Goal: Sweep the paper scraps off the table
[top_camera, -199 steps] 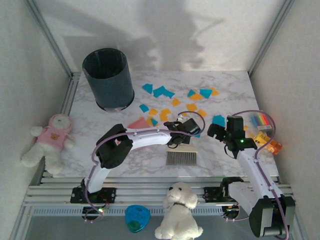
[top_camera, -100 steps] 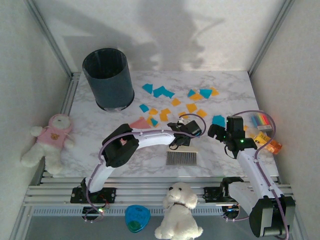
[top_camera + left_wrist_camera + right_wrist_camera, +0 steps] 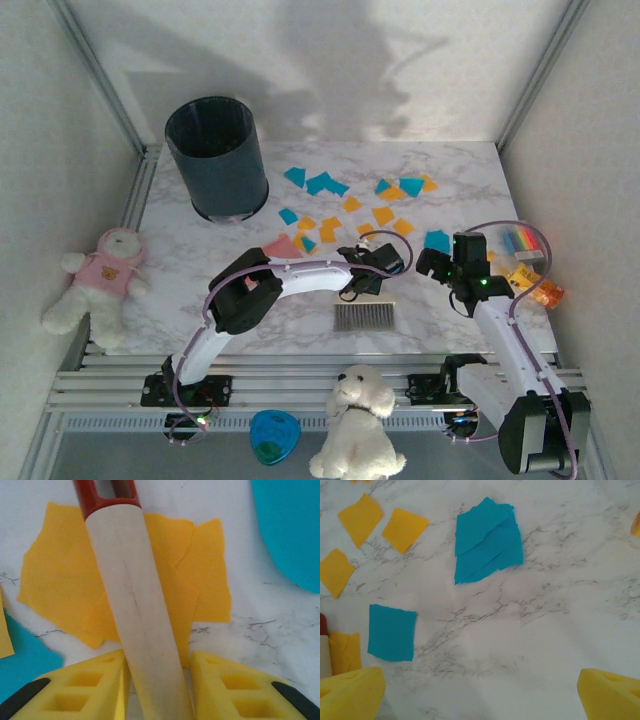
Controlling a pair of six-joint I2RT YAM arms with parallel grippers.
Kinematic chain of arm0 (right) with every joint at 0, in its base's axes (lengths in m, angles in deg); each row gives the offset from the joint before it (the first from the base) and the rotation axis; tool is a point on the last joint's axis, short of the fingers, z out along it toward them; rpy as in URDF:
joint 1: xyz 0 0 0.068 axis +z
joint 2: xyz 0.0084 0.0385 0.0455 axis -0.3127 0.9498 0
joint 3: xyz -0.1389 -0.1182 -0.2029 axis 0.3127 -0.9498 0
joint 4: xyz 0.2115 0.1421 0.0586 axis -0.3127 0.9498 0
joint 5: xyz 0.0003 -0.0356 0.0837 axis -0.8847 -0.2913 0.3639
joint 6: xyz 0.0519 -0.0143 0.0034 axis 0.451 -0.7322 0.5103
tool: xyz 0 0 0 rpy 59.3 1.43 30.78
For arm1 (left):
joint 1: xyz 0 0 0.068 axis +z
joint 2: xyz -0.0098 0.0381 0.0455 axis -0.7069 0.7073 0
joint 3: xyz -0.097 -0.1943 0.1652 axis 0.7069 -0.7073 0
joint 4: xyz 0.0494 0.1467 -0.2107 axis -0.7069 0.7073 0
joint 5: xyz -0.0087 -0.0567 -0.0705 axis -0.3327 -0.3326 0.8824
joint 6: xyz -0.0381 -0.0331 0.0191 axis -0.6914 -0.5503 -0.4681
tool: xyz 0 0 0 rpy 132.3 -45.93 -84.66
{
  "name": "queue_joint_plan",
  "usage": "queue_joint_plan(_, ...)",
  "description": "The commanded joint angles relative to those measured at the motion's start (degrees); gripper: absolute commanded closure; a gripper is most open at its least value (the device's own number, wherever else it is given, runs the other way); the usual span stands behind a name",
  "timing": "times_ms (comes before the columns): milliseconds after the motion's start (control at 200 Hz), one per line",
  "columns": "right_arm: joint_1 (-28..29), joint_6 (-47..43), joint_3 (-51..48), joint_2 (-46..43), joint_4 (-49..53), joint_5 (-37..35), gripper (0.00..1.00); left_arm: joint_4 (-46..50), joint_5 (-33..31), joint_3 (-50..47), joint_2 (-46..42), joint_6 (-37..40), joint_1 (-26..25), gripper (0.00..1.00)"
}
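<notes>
While the left gripper [image 3: 372, 262] sits low at table centre, its wrist view has the yellow fingers [image 3: 85, 685] straddling a pale wood handle [image 3: 145, 610] with a red slotted end [image 3: 107, 500]. Jaws are close in on both sides of it; can't tell if they're pinching it or just shy of contact. It's the handle of the brush [image 3: 362, 316], whose bristle head lies near the front edge of the table [image 3: 200, 290]. The handle lies over a few overlapping orange scraps [image 3: 55, 590], with a teal piece [image 3: 290, 530] at upper right of that view.

Over to the right, the right gripper [image 3: 445, 262] hangs above the marble with jaws spread wide and nothing between them. Its wrist view has the fingertips [image 3: 352, 692] in the bottom corners, a torn teal scrap [image 3: 487, 540] ahead, a smaller teal square [image 3: 392, 632] to the left and orange ones [image 3: 360, 517] at upper left.

All the paper scraps [image 3: 322, 183] are on the table's middle and far half, orange-yellow and teal mixed, from right of the dark bin [image 3: 215, 155] across to the right gripper. There's a pink dustpan [image 3: 278, 246] lying flat just beside the left forearm. At the right edge are a striped block [image 3: 523, 240] and an orange snack packet; any print on them is too small to read. Off the table's left side sits a teddy [image 3: 100, 280] in a pink top, and a white plush dog [image 3: 358, 420] is by the arm bases.
</notes>
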Motion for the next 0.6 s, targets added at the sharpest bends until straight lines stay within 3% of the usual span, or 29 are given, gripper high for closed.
queue_joint_plan(0,0.36,0.49,1.78,0.43,1.29,-1.05,0.01,2.22,-0.72,0.81,1.51,-0.6,-0.7,0.68)
queue_joint_plan(386,0.41,0.93,2.13,0.58,1.58,-0.74,0.01,1.65,-6.64,0.79,-3.41,2.06,-0.88,0.81)
queue_joint_plan(596,0.04,1.83,3.69,2.13,1.63,3.98,0.01,-3.33,-12.56,-2.85,-9.78,12.25,-0.9,0.83)
